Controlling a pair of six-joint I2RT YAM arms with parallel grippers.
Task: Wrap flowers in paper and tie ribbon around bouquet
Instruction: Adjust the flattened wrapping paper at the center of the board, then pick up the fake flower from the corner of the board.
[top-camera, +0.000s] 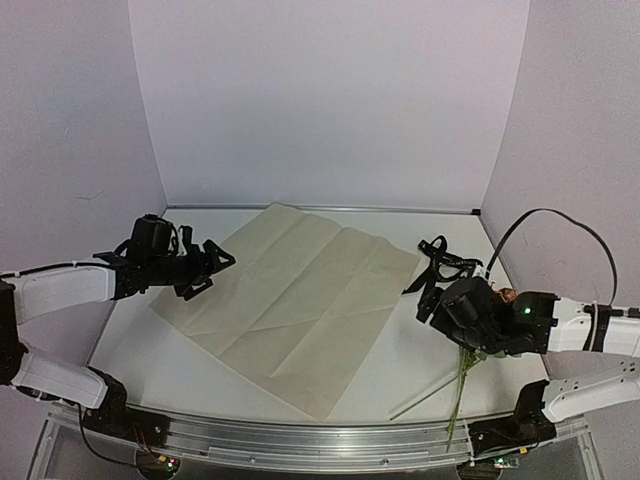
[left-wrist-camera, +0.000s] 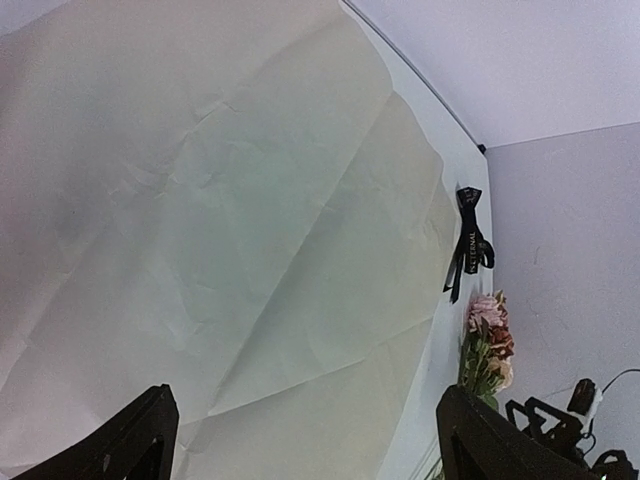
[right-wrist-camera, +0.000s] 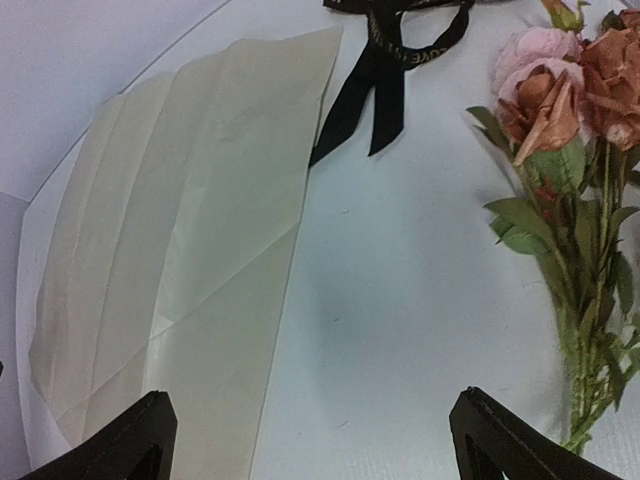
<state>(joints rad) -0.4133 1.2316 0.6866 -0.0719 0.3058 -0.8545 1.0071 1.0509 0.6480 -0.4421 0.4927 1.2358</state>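
The paper (top-camera: 290, 300) lies flat and creased in the middle of the table, turned like a diamond. My left gripper (top-camera: 215, 262) hovers open over its left corner; in the left wrist view the paper (left-wrist-camera: 230, 230) fills the space ahead of the left gripper (left-wrist-camera: 300, 440). The ribbon (top-camera: 440, 260) lies bunched off the paper's right corner. The flowers (top-camera: 462, 385) lie at the right, mostly hidden under my right arm. My right gripper (top-camera: 428, 300) is open above bare table, with the paper (right-wrist-camera: 180, 250) to its left, the ribbon (right-wrist-camera: 385, 80) ahead and the flowers (right-wrist-camera: 560, 110) to its right.
White walls close in the table at the back and both sides. A metal rail (top-camera: 300, 435) runs along the near edge. A thin pale stalk (top-camera: 425, 395) lies on the table beside the flower stems.
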